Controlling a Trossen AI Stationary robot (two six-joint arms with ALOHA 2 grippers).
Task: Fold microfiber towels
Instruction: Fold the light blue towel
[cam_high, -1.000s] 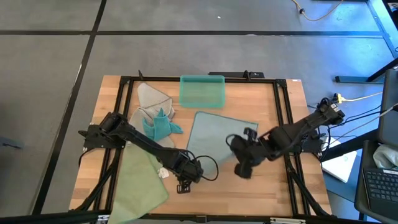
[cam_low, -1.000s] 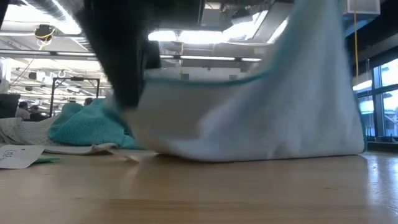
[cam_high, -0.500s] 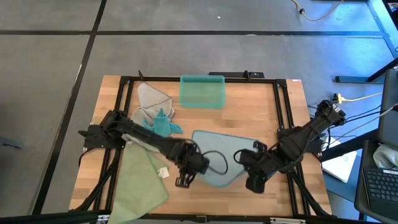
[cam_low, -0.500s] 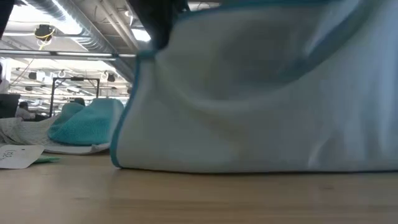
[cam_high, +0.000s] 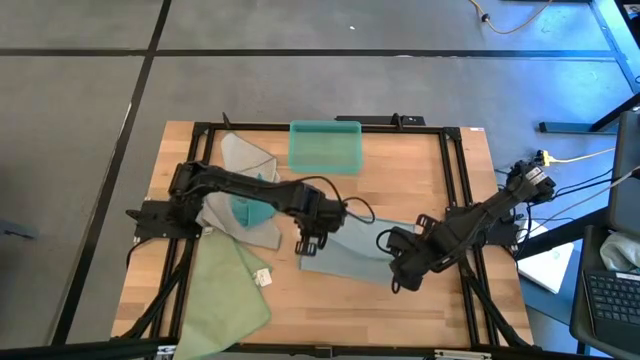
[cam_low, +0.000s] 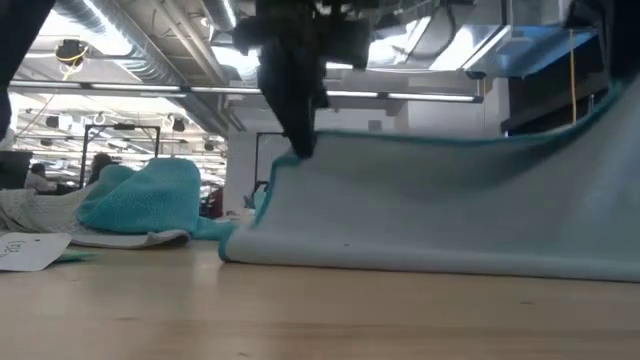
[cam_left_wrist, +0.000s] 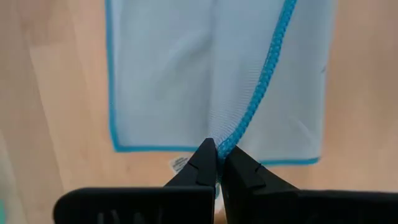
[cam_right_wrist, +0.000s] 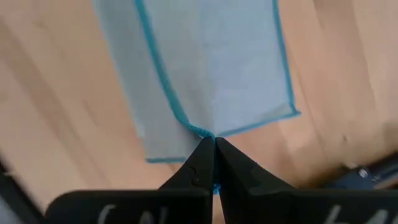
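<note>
A pale blue-grey microfiber towel (cam_high: 355, 255) with teal stitched edges lies at the table's middle, partly lifted. My left gripper (cam_high: 308, 240) is shut on its left raised corner, and my right gripper (cam_high: 400, 278) is shut on its right raised corner. In the low view the towel (cam_low: 430, 220) slopes down from the held edge to the table, its lower part resting on the wood. A crumpled teal towel (cam_high: 255, 207) sits on grey towels (cam_high: 245, 160) at the far left. A pale green towel (cam_high: 228, 290) lies flat at the near left. My left gripper pinches the towel's teal stitched edge (cam_left_wrist: 239, 134) at a corner between its two fingertips, coming from above and pointing down. The towel hangs below the fingers, and its lower part (cam_left_wrist: 155, 81) lies flat on the table. My right gripper pinches the teal stitched edge (cam_right_wrist: 186, 124) at the other corner between its two fingertips, from above and pointing down. The towel hangs below the fingers onto the table (cam_right_wrist: 205, 56). The held edge (cam_low: 460, 135) sags in a curve between the two grippers.
A rigid teal plastic bin (cam_high: 325, 147) stands at the far middle. A white tag (cam_high: 262, 278) lies beside the green towel. Black frame rails (cam_high: 462, 200) run along the table's edges. Bare wood (cam_high: 330, 310) shows at the near middle.
Both grippers first drew the towel toward the table's near edge with its held edge raised. They then went back toward the far edge, the left one farther. The towel, spread out before, now lies shorter, with its held edge carried over the part on the table.
</note>
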